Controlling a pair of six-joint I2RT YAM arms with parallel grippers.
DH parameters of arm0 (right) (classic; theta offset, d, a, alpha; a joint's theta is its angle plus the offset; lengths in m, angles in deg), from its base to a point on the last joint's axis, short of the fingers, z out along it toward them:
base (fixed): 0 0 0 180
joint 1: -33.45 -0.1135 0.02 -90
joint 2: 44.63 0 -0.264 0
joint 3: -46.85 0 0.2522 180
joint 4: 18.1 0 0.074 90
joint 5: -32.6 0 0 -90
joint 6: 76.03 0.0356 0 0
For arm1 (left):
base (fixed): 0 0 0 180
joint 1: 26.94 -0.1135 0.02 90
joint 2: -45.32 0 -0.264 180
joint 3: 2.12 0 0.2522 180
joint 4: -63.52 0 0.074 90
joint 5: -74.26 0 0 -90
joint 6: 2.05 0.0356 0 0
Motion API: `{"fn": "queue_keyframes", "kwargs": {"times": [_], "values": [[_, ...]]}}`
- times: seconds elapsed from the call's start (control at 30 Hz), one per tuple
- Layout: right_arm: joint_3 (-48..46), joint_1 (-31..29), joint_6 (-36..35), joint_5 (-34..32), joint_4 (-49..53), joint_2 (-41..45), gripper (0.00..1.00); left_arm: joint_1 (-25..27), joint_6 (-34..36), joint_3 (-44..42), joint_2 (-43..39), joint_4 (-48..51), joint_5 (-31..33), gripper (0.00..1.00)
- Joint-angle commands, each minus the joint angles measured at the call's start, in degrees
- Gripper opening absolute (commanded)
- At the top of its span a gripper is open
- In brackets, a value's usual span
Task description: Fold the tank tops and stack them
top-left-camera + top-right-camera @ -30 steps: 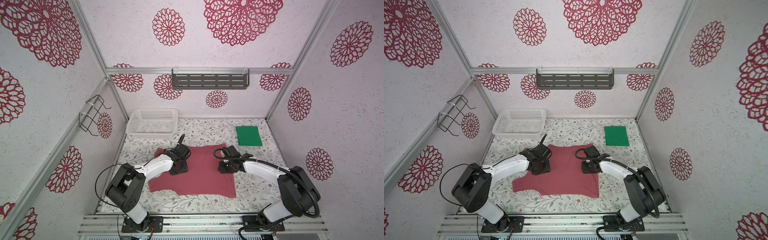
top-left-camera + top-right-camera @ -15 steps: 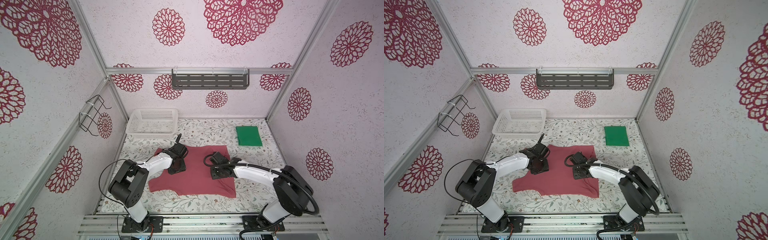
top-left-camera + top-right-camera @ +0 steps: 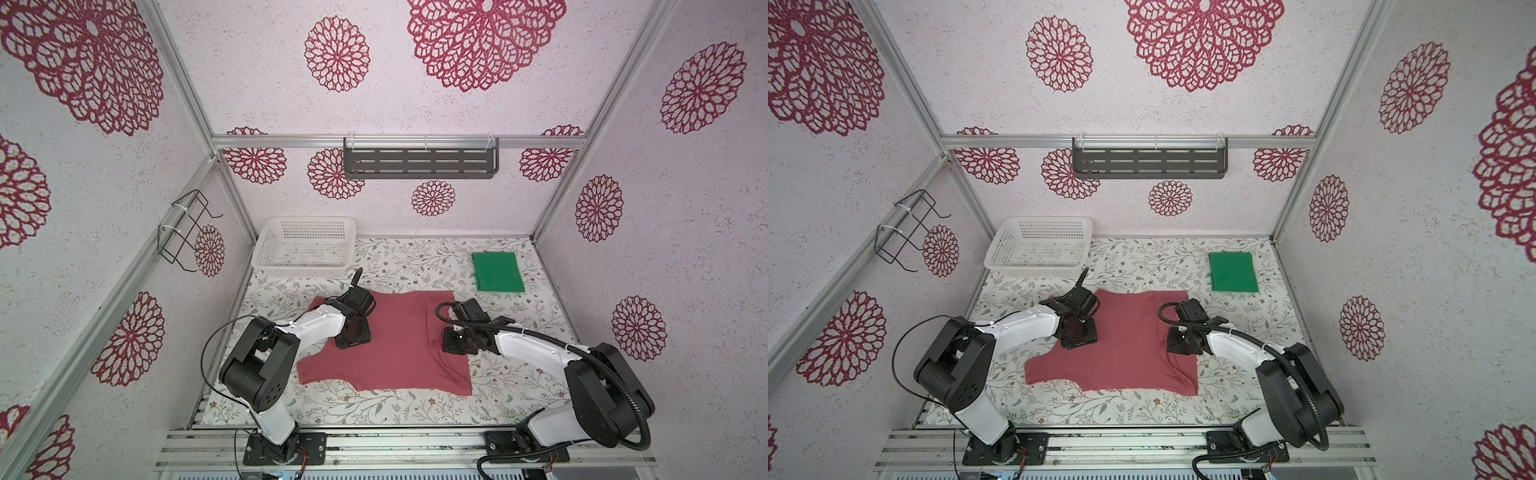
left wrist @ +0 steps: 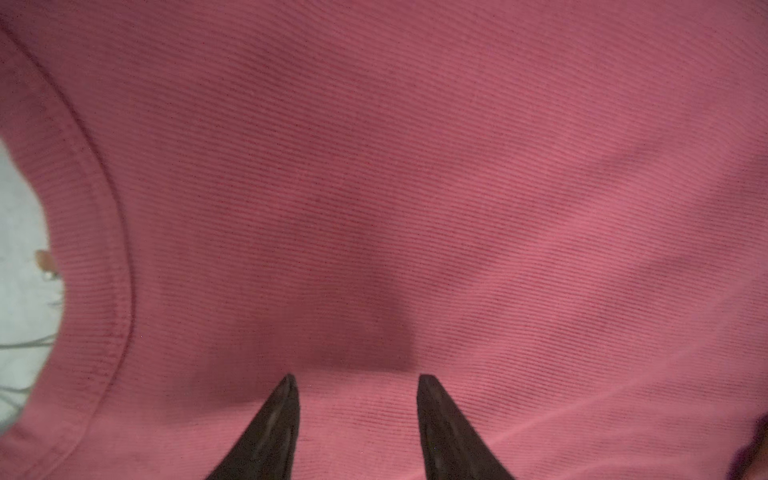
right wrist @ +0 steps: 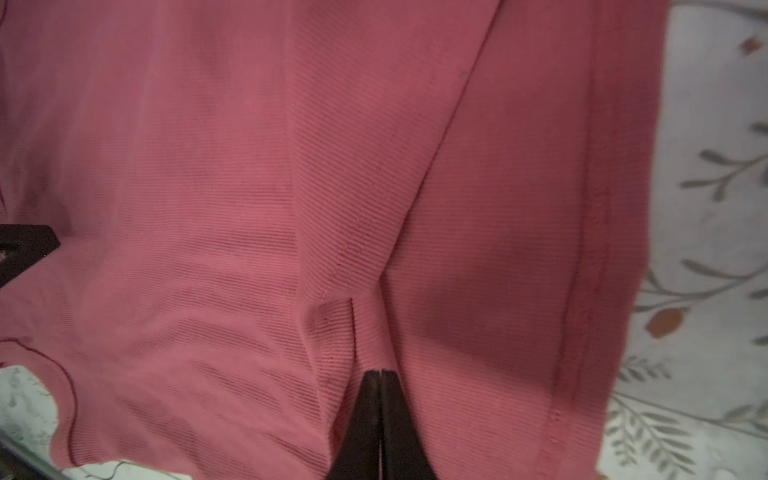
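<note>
**Rose-red tank top** (image 3: 395,349): spread flat on the table (image 3: 374,405), from the near edge to the middle. A crease runs along its right side.

**Right gripper** (image 5: 380,372): jaws pressed together on a raised pleat of that top, close to its right hem. The cloth gathers into the tips.

**Left gripper** (image 4: 355,378): jaws moderately apart, tips down at the cloth on the top's left part, near a curved banded edge. Nothing is held between them, and contact cannot be confirmed.

**Green tank top** (image 3: 497,272): folded into a rectangle at far right, well apart from both grippers.

**White basket** (image 3: 309,220): far left corner.
</note>
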Motion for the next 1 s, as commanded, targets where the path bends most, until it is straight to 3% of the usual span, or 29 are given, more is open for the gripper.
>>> {"fn": "queue_keyframes", "kwargs": {"times": [0.0,0.2,0.4,0.47,0.63,0.97], "values": [[0.45,-1.32,0.24,2.5,-0.3,1.13,0.21,-0.45,0.81,0.53,0.06,-0.56,-0.03,0.5],[0.41,-2.5,0.28,2.74,-0.05,0.29,0.28,-0.67,1.03,0.03,0.08,-0.71,0.12,0.5],[0.44,-3.95,1.08,2.51,-0.26,-1.42,0.27,-0.89,0.72,-1.2,0.63,-2.05,-0.1,0.5],[0.37,-4.15,1.25,1.58,0.54,-1.35,0.23,-1.14,0.65,-1.81,1.16,-2.53,-0.29,0.5],[-0.53,-4.09,2.32,-1.64,2.38,0.41,0.01,-2.12,0.47,-3.73,2.83,-3.55,-0.5,0.5],[-7.99,-0.73,6.79,-8.53,5.3,9.67,0.0,-4.57,0.09,-8.91,5.54,-6.24,-0.15,0.5]]}}
